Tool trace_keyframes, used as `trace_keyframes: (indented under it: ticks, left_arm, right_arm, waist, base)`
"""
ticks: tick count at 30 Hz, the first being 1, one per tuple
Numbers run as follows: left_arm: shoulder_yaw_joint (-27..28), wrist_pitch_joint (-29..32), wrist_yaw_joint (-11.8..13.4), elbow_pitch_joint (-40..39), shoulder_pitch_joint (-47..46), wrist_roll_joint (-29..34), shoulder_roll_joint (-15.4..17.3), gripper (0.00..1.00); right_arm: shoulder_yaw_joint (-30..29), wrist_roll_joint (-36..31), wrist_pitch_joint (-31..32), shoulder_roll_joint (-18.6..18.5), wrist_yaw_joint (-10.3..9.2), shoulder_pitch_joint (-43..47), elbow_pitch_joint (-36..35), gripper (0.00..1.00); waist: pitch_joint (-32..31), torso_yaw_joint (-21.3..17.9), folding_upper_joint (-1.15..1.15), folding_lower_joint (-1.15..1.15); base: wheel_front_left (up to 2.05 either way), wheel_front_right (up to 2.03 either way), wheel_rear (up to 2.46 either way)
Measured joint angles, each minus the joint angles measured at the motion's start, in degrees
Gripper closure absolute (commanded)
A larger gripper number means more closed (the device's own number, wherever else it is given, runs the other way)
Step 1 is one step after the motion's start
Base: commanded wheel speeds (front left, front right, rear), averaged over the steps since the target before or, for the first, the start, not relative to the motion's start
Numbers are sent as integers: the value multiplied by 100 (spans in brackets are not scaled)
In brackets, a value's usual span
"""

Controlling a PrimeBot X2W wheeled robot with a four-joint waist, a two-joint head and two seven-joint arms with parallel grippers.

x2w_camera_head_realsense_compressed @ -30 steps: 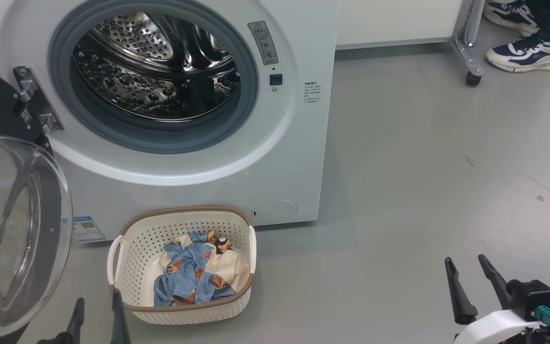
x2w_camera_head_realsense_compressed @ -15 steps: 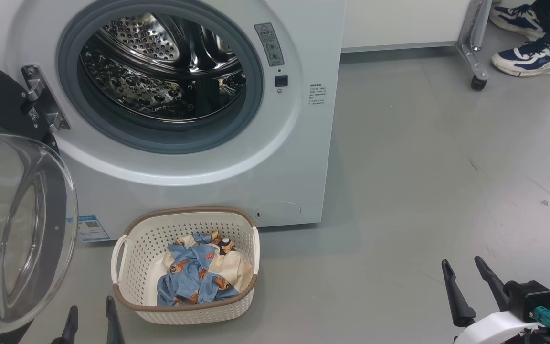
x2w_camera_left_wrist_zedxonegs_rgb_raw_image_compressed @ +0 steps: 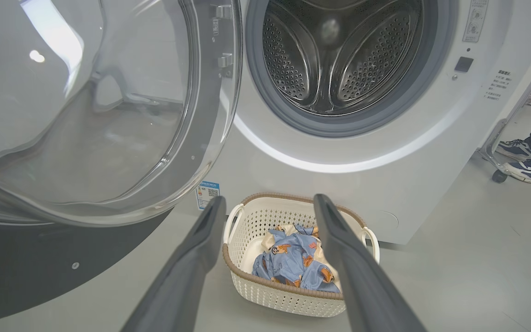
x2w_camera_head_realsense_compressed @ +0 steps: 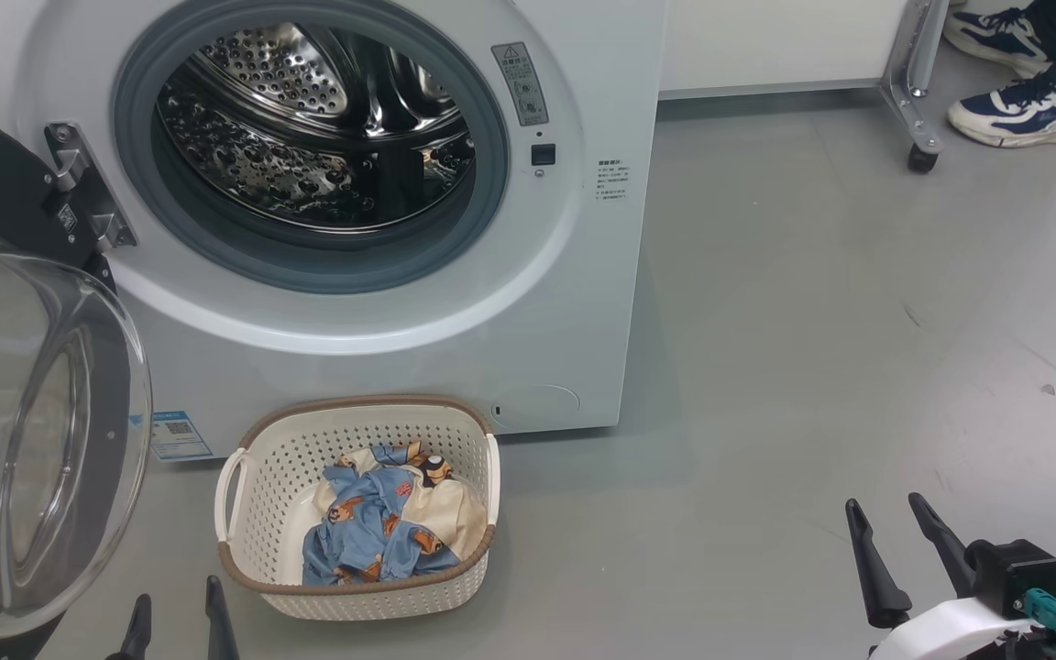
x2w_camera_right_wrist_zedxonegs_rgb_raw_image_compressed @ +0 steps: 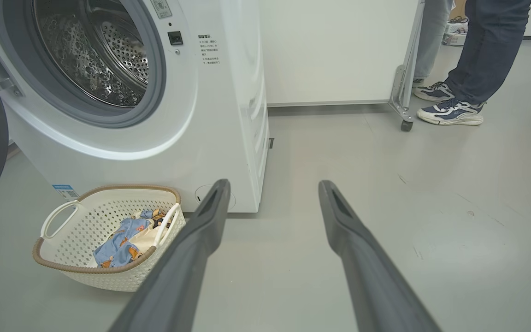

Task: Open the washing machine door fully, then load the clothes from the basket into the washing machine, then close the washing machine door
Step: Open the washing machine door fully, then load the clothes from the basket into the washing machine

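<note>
Obs: washing machine door [x2w_camera_head_realsense_compressed: 33,440] open at left; clothes [x2w_camera_head_realsense_compressed: 381,536] in basket [x2w_camera_head_realsense_compressed: 271,458] on floor [x2w_camera_head_realsense_compressed: 766,367]; left gripper [x2w_camera_head_realsense_compressed: 177,594], right gripper [x2w_camera_head_realsense_compressed: 883,502] both wide, empty.

Floor [x2w_camera_head_realsense_compressed: 766,367]: washing machine [x2w_camera_head_realsense_compressed: 546,302] at 10 o'clock, door [x2w_camera_head_realsense_compressed: 33,440] swung out at 9; basket [x2w_camera_head_realsense_compressed: 363,403] before it at 7, clothes [x2w_camera_head_realsense_compressed: 381,532] inside; person's shoes [x2w_camera_head_realsense_compressed: 1023,119] at 2.

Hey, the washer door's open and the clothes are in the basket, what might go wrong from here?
The glossy black round door with its bulging glass window hangs close beside the open left gripper; reaching out might bump it. The light-blue and cream bear-print clothes lie low in the cream perforated plastic basket, so a grab may snag its wall. Fabric draped over the grey rubber gasket could get trapped at closing.
</note>
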Motion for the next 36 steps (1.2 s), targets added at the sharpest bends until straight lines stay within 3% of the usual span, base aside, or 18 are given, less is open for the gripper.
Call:
trace_keyframes:
  ticks: [15, 36]
  left_arm:
    - [13, 1, 0, 34, 2, 49, 0, 0]
    - [76, 0, 55, 15, 1, 58, 0, 0]
  right_arm:
    - [0, 7, 0, 1, 0, 0, 5, 0]
    - [1, 14, 0, -11, 0, -1, 10, 0]
  waist:
    - [47, -33, 0, 0]
    - [80, -25, 0, 0]
  base:
    - [29, -29, 0]
    - [80, -80, 0]
